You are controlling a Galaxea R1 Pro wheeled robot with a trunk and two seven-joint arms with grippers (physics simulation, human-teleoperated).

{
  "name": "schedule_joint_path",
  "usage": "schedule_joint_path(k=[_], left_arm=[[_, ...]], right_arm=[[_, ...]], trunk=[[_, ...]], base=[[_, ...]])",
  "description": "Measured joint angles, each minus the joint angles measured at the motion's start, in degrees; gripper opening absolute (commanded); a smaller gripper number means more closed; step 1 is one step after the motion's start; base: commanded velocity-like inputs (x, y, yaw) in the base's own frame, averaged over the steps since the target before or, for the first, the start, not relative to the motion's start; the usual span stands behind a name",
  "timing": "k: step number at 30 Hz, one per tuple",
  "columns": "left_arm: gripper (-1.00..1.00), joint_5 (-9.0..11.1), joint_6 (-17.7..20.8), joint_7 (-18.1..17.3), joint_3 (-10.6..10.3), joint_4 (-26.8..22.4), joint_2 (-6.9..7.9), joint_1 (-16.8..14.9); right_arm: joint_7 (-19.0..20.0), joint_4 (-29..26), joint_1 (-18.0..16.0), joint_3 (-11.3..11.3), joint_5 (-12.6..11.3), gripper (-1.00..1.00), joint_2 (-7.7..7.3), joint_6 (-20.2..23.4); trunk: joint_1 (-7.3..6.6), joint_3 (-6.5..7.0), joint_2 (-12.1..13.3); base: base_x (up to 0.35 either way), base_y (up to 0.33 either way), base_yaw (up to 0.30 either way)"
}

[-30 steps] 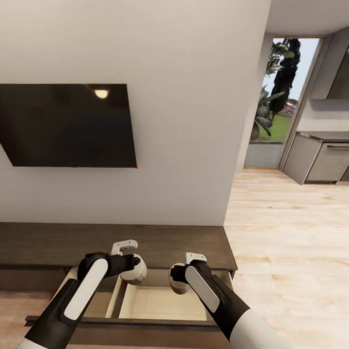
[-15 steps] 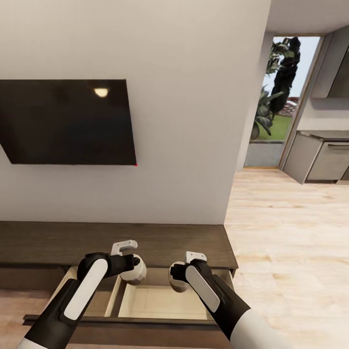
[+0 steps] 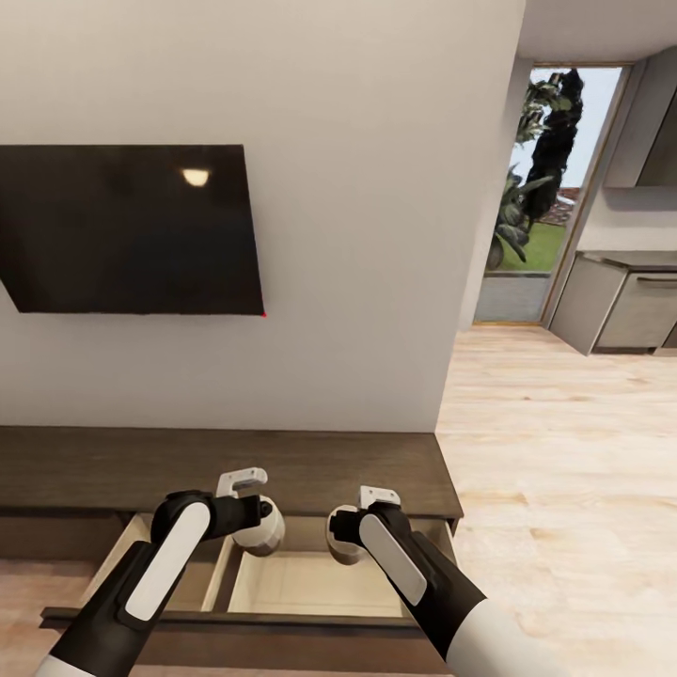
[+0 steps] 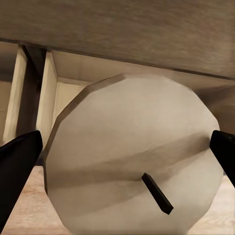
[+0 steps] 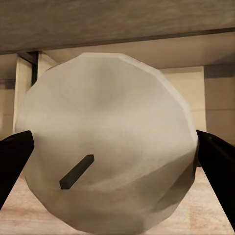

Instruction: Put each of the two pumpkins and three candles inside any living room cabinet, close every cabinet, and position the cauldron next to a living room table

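Hanging over the open drawer (image 3: 301,583) of the long dark cabinet (image 3: 188,465), both arms carry one candle each, so two candles total. Behind them there's a black TV (image 3: 132,230) on the wall, nothing blocking the drawer below. The left gripper (image 4: 117,161) is clamped on a cream candle (image 4: 132,156), fingers (image 4: 17,166) pressed against both sides. The right gripper (image 5: 115,156) grips its candle (image 5: 110,147) the same way, wick facing the camera.

A dark television (image 3: 132,228) hangs on the pale wall (image 3: 376,188) beside a doorway (image 3: 550,188).
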Motion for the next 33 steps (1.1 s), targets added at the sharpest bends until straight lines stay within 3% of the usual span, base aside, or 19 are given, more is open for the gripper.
schedule_joint_path(k=[11, 18, 33], left_arm=[[-1.0, 0.0, 0.2, 0.5, -0.2, 3.3, -1.0, -0.4], [-1.0, -0.3, 0.1, 0.2, -0.2, 10.3, -1.79, -3.1], [-1.0, -0.3, -0.4, 0.1, -0.2, 11.1, -2.05, -3.4]], right_arm=[[0.0, -0.1, 0.0, 0.1, 0.0, -1.0, 0.08, 0.0], [0.0, -0.1, 0.0, 0.1, 0.0, -1.0, 0.09, 0.0], [0.0, 0.0, 0.0, 0.1, 0.0, -1.0, 0.15, 0.2]], trunk=[[2.42, -1.98, -4.4], [3.96, -3.23, -7.2], [7.25, -5.93, -13.2]], base=[[0.0, 0.0, 0.0], [0.0, 0.0, 0.0], [0.0, 0.0, 0.0]])
